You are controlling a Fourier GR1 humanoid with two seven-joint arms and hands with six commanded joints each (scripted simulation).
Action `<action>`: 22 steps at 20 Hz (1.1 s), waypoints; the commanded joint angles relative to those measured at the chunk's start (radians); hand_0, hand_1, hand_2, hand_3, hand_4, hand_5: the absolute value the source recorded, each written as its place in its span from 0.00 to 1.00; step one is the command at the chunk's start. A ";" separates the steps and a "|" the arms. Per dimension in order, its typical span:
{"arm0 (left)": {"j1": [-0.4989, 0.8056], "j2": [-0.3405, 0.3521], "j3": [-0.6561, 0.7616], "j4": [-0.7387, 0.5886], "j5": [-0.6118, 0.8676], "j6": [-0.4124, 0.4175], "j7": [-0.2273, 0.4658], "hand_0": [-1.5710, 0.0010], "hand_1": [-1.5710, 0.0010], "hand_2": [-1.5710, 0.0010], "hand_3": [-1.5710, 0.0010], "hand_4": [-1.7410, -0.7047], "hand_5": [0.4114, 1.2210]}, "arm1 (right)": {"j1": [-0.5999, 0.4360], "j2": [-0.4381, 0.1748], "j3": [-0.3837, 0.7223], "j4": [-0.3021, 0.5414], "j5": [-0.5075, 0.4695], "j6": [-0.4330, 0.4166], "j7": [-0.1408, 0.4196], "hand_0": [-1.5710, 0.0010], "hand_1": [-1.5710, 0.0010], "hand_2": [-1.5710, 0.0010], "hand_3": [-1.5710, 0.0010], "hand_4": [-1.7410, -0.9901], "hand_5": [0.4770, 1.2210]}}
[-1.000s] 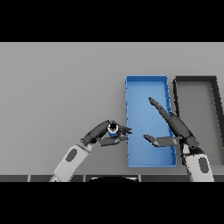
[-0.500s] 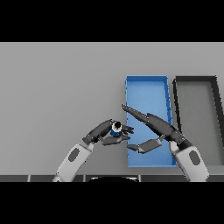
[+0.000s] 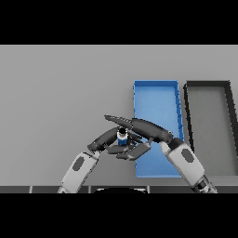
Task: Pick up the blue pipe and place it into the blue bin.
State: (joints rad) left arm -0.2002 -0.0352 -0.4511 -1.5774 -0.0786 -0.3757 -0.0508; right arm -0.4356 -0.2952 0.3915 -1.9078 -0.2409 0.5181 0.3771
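Blue pipe (image 3: 122, 138) sits pinched in the left hand (image 3: 108, 139), just left of the blue bin (image 3: 155, 84). Right hand (image 3: 139, 126) reaches across with fingers straight, hovering over it. Looks small, stiff and light, maybe slick; grip its sides.

Bin (image 3: 156, 100) on surface (image 3: 60, 88), right of centre. Second bin (image 3: 209, 123) just right of it. Pipe (image 3: 122, 138) just left of bin's near half, upright, between left hand (image 3: 108, 139) and right hand (image 3: 142, 126).
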 commanded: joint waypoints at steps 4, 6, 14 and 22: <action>0.009 -0.016 0.014 0.001 -0.013 -0.004 0.045 0.00 0.00 0.02 0.17 0.17 1.00 | -0.070 0.039 0.012 0.063 -0.008 0.016 0.021 0.75 0.72 0.73 0.80 0.58 0.06; 0.024 -0.020 0.016 0.001 -0.018 -0.006 0.070 0.00 0.00 0.02 0.26 0.11 1.00 | -0.081 0.043 0.016 0.083 0.005 0.029 0.013 0.48 0.47 0.47 0.58 0.39 0.07; 0.008 -0.048 0.033 0.010 -0.040 -0.029 0.007 0.00 0.00 0.02 0.10 0.02 1.00 | -0.042 0.096 0.022 0.060 0.028 0.025 -0.079 0.08 0.08 0.08 0.11 0.35 0.76; 0.015 -0.056 0.050 0.001 -0.063 -0.019 -0.004 0.00 0.00 0.00 0.20 0.01 1.00 | -0.002 0.185 0.003 0.049 -0.012 0.023 -0.009 0.01 0.01 0.01 0.02 0.33 0.96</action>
State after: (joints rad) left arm -0.1856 -0.0906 -0.4006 -1.5768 -0.1412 -0.3965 -0.0646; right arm -0.4372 -0.1093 0.3948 -1.8578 -0.2509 0.5427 0.3685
